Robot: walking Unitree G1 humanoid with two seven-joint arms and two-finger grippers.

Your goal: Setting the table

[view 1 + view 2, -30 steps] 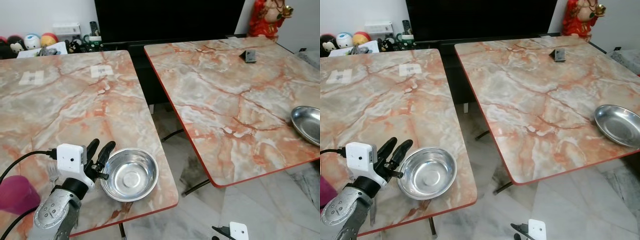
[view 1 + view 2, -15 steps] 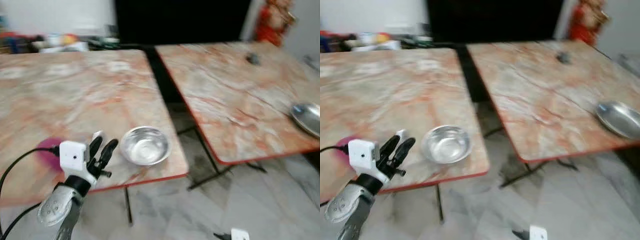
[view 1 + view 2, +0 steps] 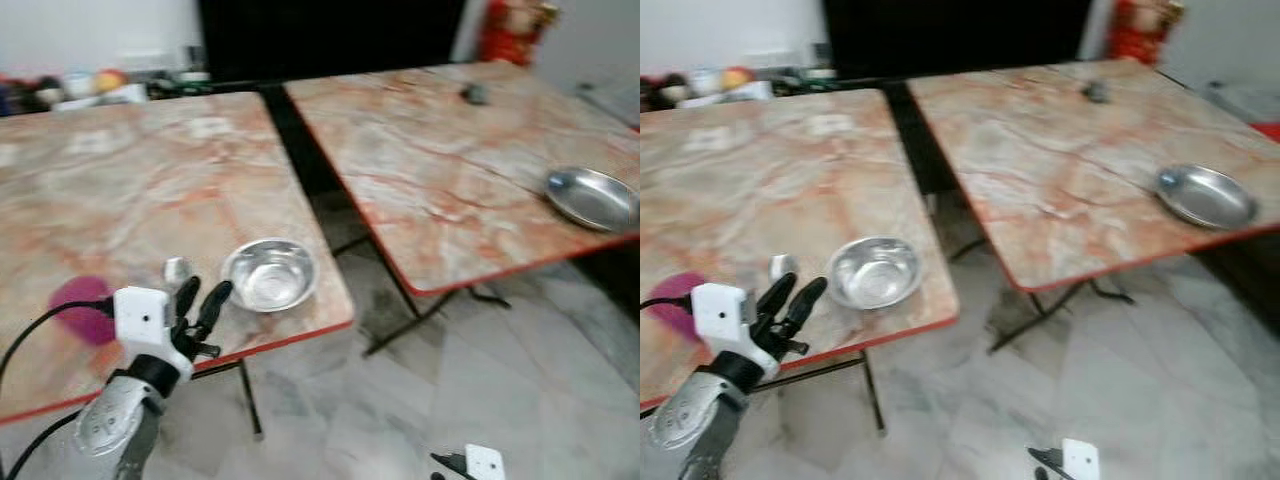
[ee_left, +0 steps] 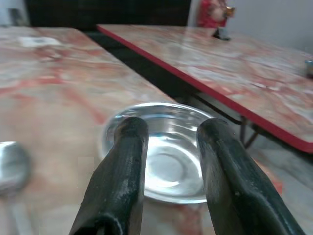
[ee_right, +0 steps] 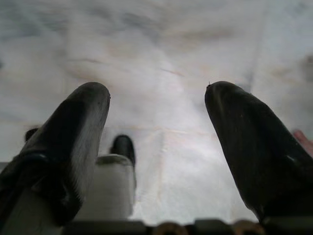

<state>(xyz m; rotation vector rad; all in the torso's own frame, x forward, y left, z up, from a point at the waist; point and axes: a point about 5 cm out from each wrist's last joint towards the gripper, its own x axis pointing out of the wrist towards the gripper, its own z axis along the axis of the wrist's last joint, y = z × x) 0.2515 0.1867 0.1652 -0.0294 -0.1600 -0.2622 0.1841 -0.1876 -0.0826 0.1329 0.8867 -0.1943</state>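
While the left gripper hovers with its fingers parted and empty, the steel bowl sits at its 1 o'clock, near the corner of the left table. A spoon lies just beside the bowl at its 9 o'clock; a steel plate rests on the right table. The bowl is judged light, rigid and slippery; its thin rim offers the best hold. The right gripper hangs spread above the floor.

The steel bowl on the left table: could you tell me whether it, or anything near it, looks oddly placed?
The steel bowl sits upright and empty but close to the left table's front corner. Nothing looks spilled or damaged.
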